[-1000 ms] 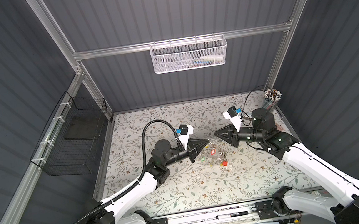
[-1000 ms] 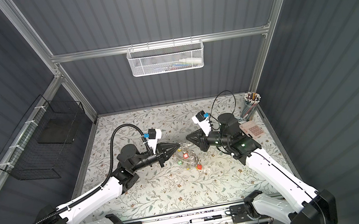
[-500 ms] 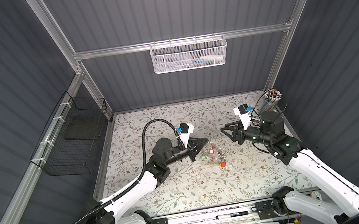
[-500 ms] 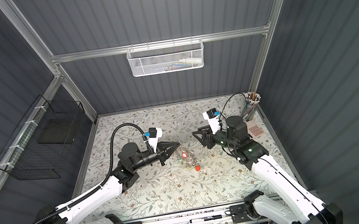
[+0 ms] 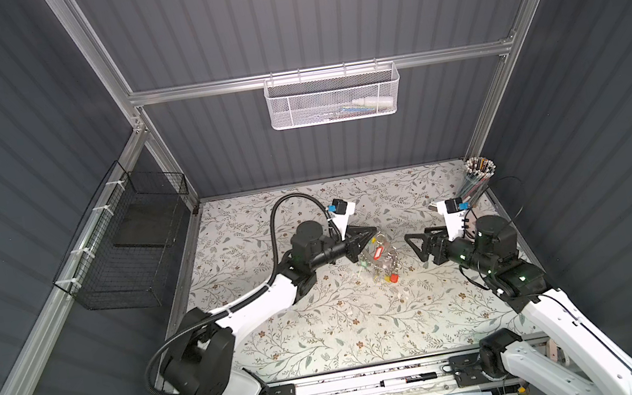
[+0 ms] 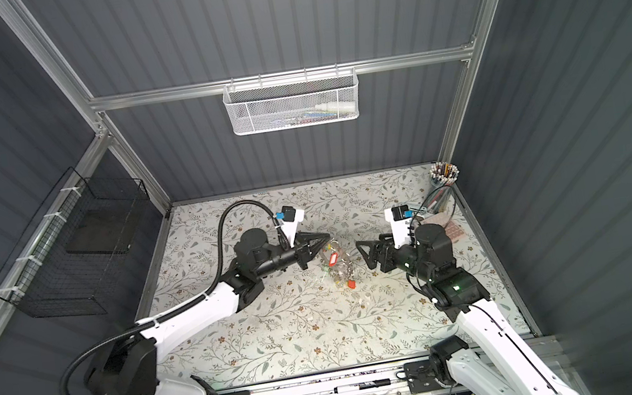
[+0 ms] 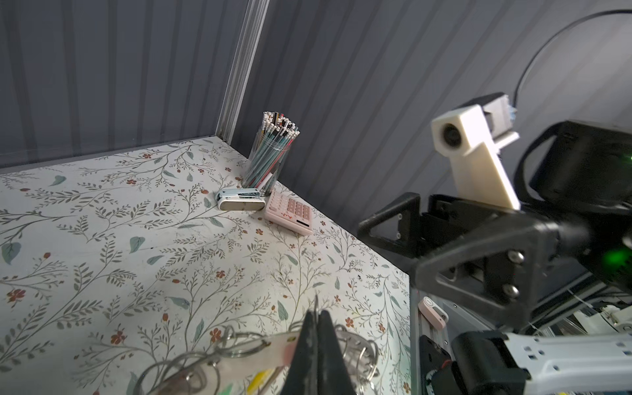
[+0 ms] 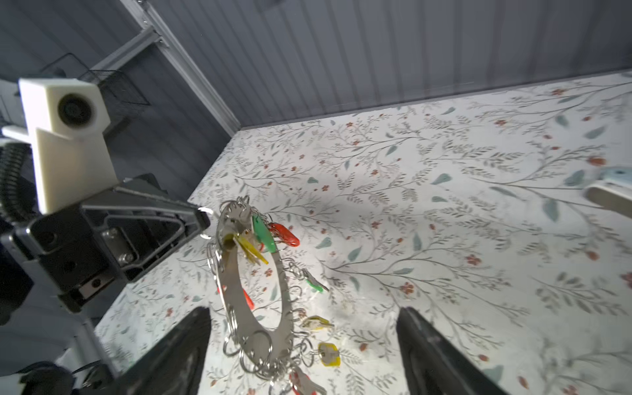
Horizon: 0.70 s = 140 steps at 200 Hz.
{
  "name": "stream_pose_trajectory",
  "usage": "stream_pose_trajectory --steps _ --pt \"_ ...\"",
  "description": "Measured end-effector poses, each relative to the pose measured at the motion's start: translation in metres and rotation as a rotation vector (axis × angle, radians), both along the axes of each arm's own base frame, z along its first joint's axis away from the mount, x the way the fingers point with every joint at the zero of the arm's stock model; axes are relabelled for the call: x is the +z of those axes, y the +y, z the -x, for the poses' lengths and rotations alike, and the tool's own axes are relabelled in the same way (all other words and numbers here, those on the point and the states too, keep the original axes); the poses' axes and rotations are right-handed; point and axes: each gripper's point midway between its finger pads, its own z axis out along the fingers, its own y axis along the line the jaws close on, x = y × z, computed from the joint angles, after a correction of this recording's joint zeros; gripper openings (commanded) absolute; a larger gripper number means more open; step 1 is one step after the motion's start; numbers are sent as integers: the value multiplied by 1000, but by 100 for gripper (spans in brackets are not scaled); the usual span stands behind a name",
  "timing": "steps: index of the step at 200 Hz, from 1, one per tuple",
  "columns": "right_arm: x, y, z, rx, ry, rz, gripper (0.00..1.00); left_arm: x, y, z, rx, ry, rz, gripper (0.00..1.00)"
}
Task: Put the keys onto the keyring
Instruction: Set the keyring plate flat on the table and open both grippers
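floral-print tabletop, grey ribbed walls. left gripper — pinched together on the rim of the keyring, hoop held on edge over mid-table, probably to hang its split rings clear for threading. right gripper — jaws wide apart, empty, near the hoop, probably readying for a key. right wrist view, where top views give mere specks: green-, red- and yellow-tagged keys hanging on the hoop; yellow-tagged keys hanging from its lower end. left wrist view, clearest on corner clutter: stapler, pink calculator, pen cup.
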Motion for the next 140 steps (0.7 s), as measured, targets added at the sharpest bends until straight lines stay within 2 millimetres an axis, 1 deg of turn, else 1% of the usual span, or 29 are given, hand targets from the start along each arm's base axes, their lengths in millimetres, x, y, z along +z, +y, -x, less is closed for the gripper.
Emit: stream_pose_trajectory --steps 18,45,62,78,91,110,125,135,140 --pt "-2 -7 -3 -36 15 -3 99 -5 -18 -20 4 20 0 0" --pt "-9 -11 -5 -52 46 -4 99 -15 -38 -43 8 53 1 0" --pt "-12 -12 -6 -58 61 -5 99 -26 -42 -53 17 79 -1 0" --pt "-13 -13 -6 -63 65 -10 99 -42 -42 -60 26 119 -7 0" --pt "-13 -13 -6 -60 69 -16 99 -56 -38 -63 38 151 -10 0" --pt "-16 -10 -4 -42 80 -26 99 -82 -24 -64 63 199 -26 0" --pt "-20 -9 -3 -33 93 -34 99 -104 -8 -63 89 242 -39 0" --pt "-22 -8 -3 -29 100 -40 99 -119 5 -61 113 273 -52 0" --pt "-23 -8 -3 -27 101 -41 99 -126 12 -59 124 288 -58 2"
